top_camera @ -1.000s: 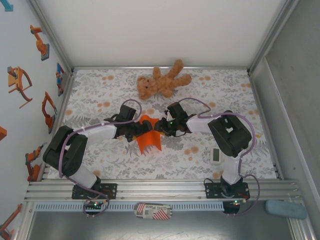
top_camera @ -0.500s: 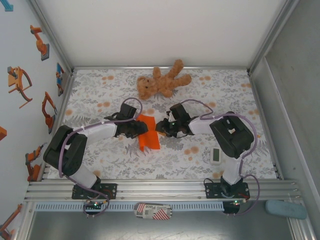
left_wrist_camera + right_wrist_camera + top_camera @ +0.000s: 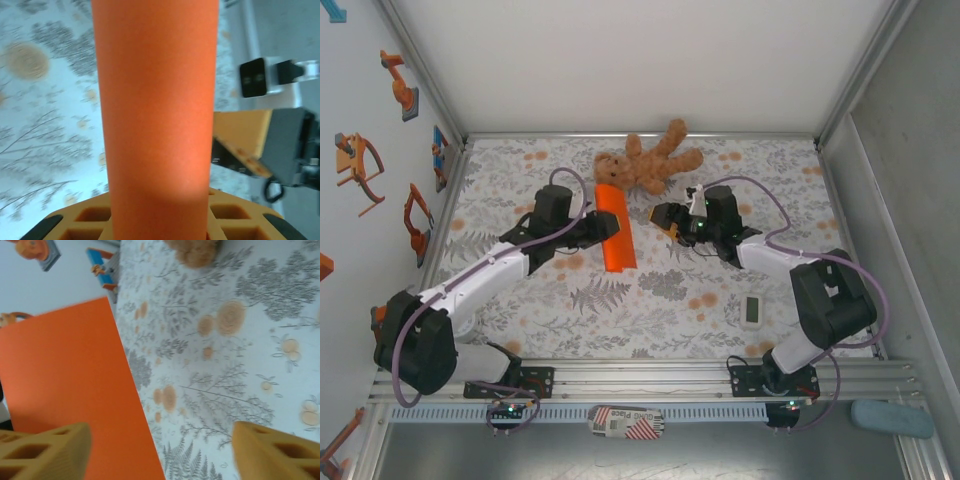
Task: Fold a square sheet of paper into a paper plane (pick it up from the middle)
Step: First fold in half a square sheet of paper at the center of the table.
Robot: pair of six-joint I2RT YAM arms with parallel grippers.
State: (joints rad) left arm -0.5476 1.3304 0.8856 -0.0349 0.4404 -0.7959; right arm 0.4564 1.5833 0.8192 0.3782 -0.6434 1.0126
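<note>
The square sheet of paper (image 3: 616, 232) is bright orange and folded into a narrow upright strip, just below the teddy bear. My left gripper (image 3: 601, 228) is part open around the strip at mid-length. In the left wrist view the paper (image 3: 155, 100) runs straight up out of that gripper (image 3: 159, 222) and covers the middle of the picture. My right gripper (image 3: 664, 216) stands open a little to the right of the strip, apart from it. In the right wrist view the paper (image 3: 65, 385) lies at the left, and nothing sits inside the open right gripper (image 3: 160, 452).
A brown teddy bear (image 3: 645, 165) lies at the far edge of the flowered tablecloth (image 3: 640, 300), its fur also at the top of the right wrist view (image 3: 195, 252). A small white gadget (image 3: 752, 310) rests near the right arm. Metal frame walls bound the table.
The paper went from a raised bent shape to a narrow folded strip further back. The left gripper partly closed around it. The right gripper opened and drew off to the right.
</note>
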